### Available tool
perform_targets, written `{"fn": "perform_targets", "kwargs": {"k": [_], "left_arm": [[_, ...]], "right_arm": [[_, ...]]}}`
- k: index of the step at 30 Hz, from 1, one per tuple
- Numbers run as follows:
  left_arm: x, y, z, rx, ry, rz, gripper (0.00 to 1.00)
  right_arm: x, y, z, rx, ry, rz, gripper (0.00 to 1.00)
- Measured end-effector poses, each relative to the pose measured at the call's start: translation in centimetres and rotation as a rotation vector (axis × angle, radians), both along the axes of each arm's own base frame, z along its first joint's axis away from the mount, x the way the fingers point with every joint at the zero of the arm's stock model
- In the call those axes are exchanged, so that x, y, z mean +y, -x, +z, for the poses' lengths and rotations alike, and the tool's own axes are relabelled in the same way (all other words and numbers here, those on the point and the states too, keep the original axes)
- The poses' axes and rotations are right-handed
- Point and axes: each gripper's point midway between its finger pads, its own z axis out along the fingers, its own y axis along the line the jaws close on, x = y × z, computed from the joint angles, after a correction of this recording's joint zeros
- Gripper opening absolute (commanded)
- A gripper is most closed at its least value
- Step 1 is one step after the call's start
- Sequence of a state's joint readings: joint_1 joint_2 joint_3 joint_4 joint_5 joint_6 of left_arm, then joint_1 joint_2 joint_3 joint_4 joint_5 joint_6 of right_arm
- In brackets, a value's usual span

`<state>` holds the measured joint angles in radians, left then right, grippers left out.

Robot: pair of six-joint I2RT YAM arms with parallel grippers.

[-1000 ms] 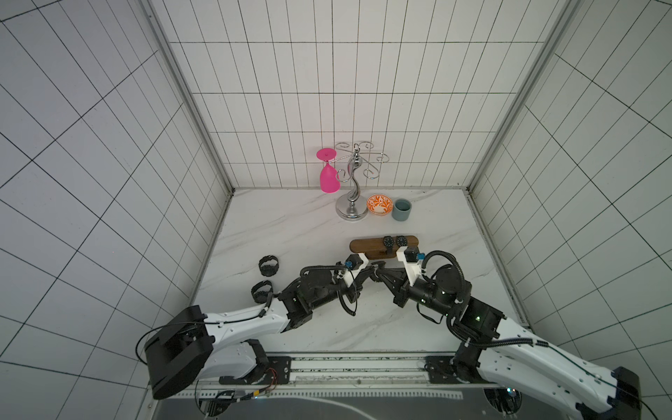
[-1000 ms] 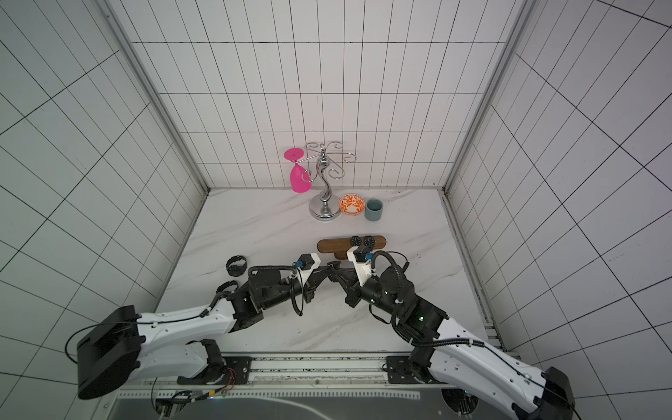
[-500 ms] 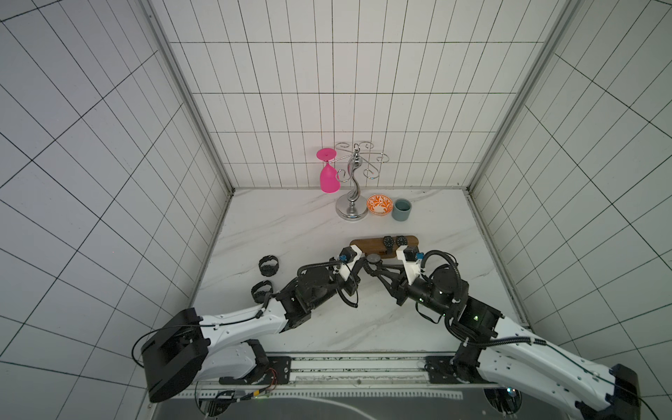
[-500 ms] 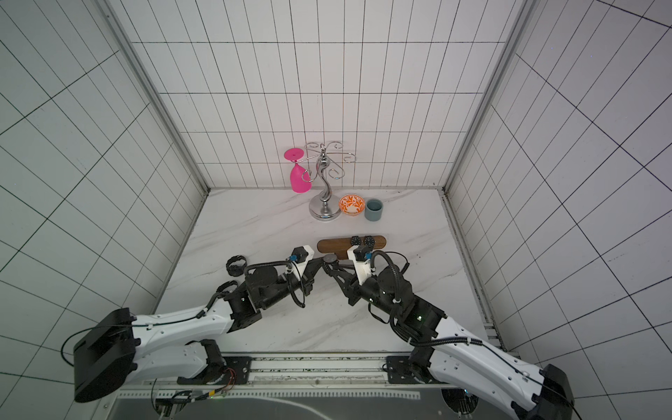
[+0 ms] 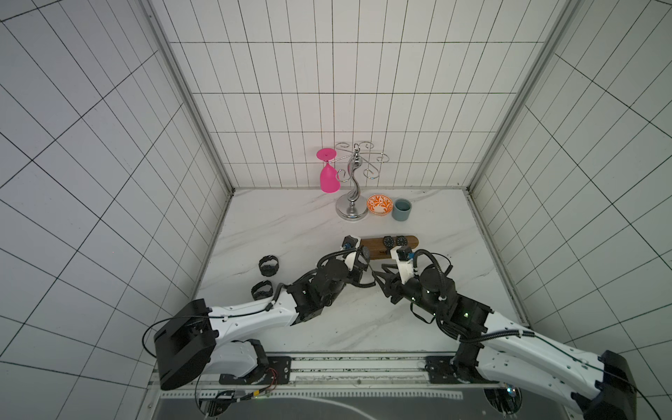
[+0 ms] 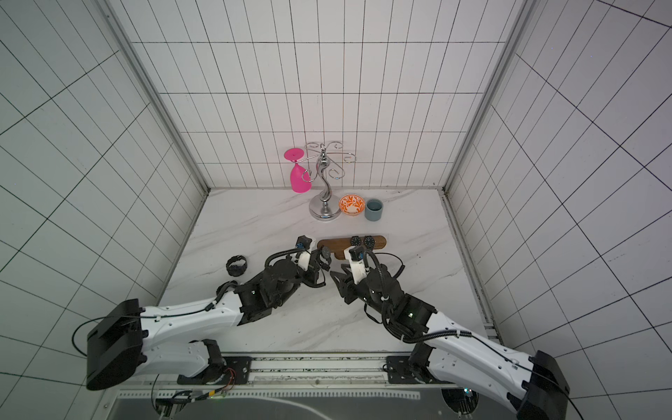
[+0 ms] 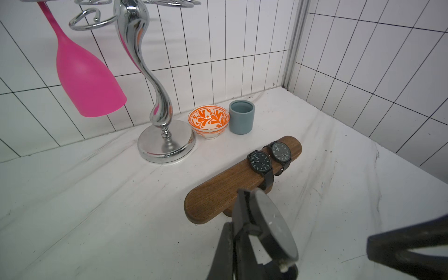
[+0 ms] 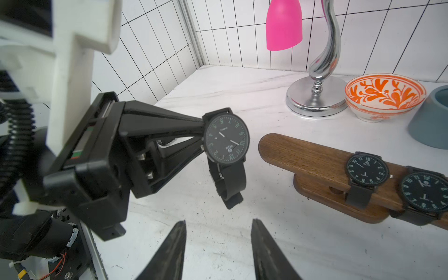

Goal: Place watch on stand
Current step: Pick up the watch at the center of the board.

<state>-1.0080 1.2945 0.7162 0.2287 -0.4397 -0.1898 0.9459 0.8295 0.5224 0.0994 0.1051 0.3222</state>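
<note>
In both top views the stand [image 5: 374,242] lies lengthways across the table [image 5: 291,225], parallel to the back wall, two watches [image 5: 389,240] strapped near its right end; both arms are stretched low toward its left end, the left gripper [image 5: 361,257] clamped on a third watch [image 5: 365,251], two loose watches [image 5: 268,264] well left. Left wrist view: that watch [image 7: 266,225] edge-on, in front of the bar's middle; right wrist view: its dial [image 8: 226,141] upside down, facing the right gripper [image 8: 217,224], strap hanging, those jaws parted, empty.
</note>
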Motion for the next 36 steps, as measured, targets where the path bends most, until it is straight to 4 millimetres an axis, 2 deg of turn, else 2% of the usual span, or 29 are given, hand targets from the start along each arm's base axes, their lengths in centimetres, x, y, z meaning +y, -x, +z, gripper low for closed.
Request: {"fn": "perform_targets", "kwargs": {"k": [7,15,19,27,36], "left_arm": [[-0.5,0.2,0.2,0.115,0.079,0.042,0.0],[-1.2,1.7,-0.9,0.194,0.091,0.029,0.0],[-1.3,2.0,-1.2,0.211,0.087,0.027,0.0],[-1.3,2.4,-1.3,0.223,0.09,0.025,0.0],[-1.4,2.7,-0.9,0.226,0.103,0.015,0.0]], "right_arm": [[1.1,-0.5,0.1,-0.003,-0.04,-0.048,0.41],[1.0,-2.4,-2.5,0.022,0.026,-0.145,0.33],[0.7,-2.8,-2.5,0.014,0.025,-0.178,0.27],[0.6,-3.2,-2.6,0.008,0.025,-0.199,0.25],[0.4,-3.5,-3.1,0.005,0.05,-0.221,0.03]]}}
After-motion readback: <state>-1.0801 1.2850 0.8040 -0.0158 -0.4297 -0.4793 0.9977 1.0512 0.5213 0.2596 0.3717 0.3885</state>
